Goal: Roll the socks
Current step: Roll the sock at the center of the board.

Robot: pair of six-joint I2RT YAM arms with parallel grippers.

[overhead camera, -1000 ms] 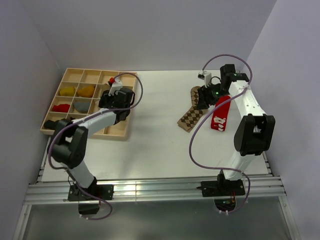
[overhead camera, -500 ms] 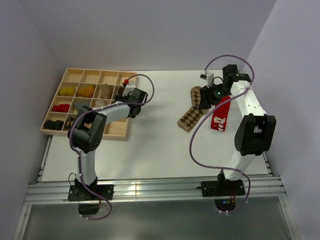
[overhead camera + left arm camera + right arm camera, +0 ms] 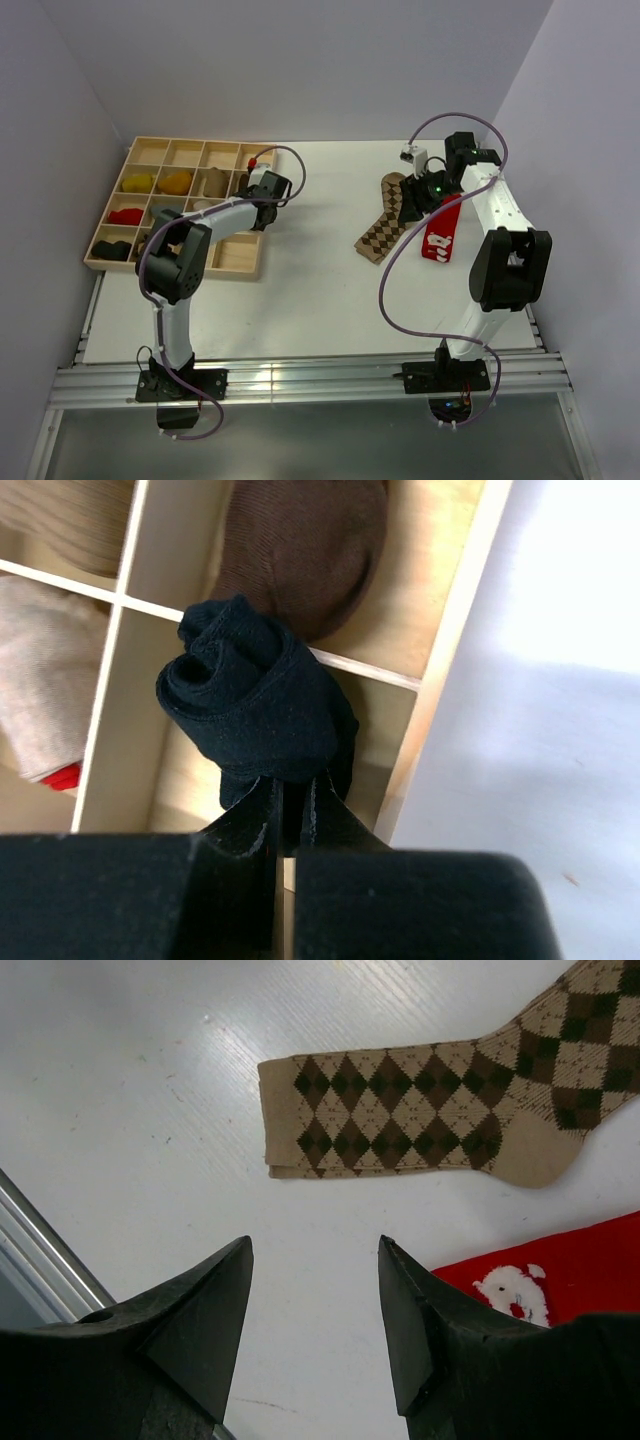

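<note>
My left gripper (image 3: 295, 780) is shut on the rolled black sock (image 3: 255, 705) and holds it over the right-hand compartments of the wooden tray (image 3: 452, 630). In the top view the left gripper (image 3: 256, 200) is at the tray's right side and hides the black sock. My right gripper (image 3: 315, 1245) is open and empty above the table, near the flat brown-and-tan argyle sock (image 3: 400, 1115) and the red sock with white marks (image 3: 545, 1280). In the top view the right gripper (image 3: 412, 203) hovers over the argyle sock (image 3: 380, 235), and the red sock (image 3: 440, 232) lies to its right.
The tray (image 3: 170, 141) holds yellow (image 3: 134, 183), orange (image 3: 174, 181), red (image 3: 122, 215) and dark (image 3: 108, 248) bundles. Under my left wrist a brown bundle (image 3: 300, 540) and a beige one (image 3: 40, 690) fill neighbouring compartments. Walls stand close on the left, back and right.
My left arm has swung its gripper right and down along the tray, to the tray's right side. The right arm has barely moved.
</note>
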